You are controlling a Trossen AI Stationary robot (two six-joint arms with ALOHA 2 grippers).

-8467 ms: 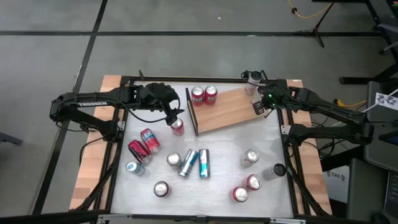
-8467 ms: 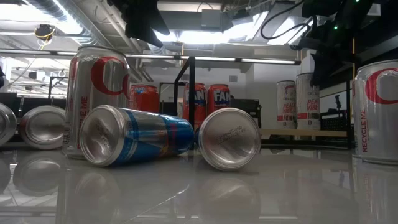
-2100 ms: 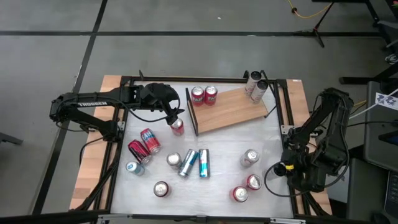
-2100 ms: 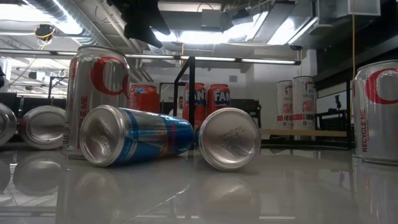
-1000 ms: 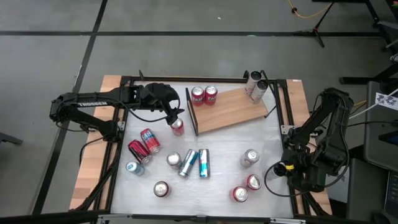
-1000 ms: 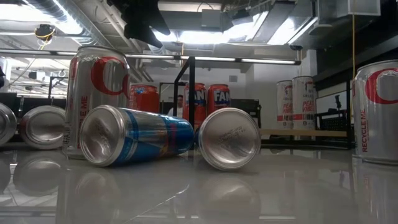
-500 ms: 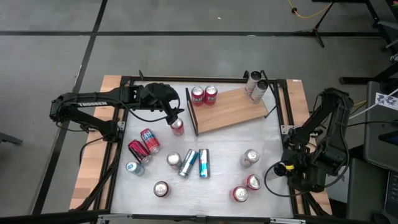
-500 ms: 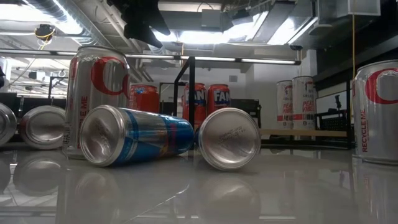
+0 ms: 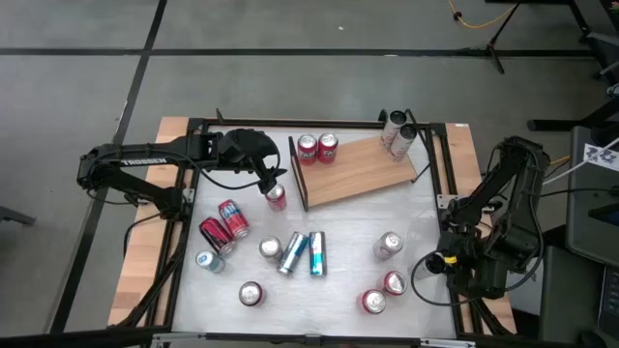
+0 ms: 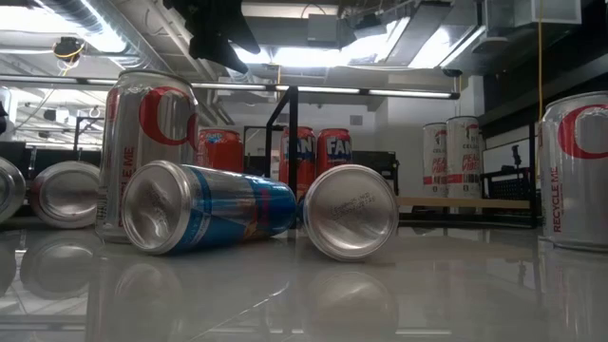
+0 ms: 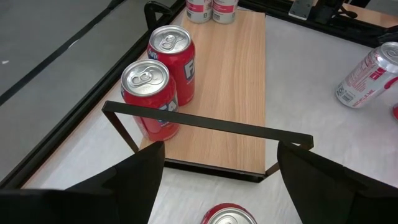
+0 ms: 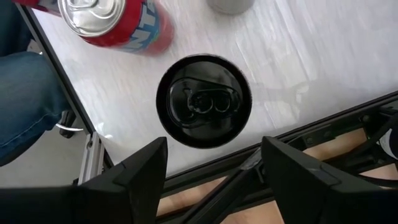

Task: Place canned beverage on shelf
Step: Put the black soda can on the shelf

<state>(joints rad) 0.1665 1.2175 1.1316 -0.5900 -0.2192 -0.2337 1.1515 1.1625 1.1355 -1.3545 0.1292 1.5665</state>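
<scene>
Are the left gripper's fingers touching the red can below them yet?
Apart. In the left wrist view the left gripper is open, fingers wide on either side of the red can, with clear table between each and its rim.

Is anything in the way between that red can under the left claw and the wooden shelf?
Yes. A thin dark rail stands between the red can and the shelf surface, with two other cans standing just behind it at one side. The left gripper hovers open above the red can.
</scene>
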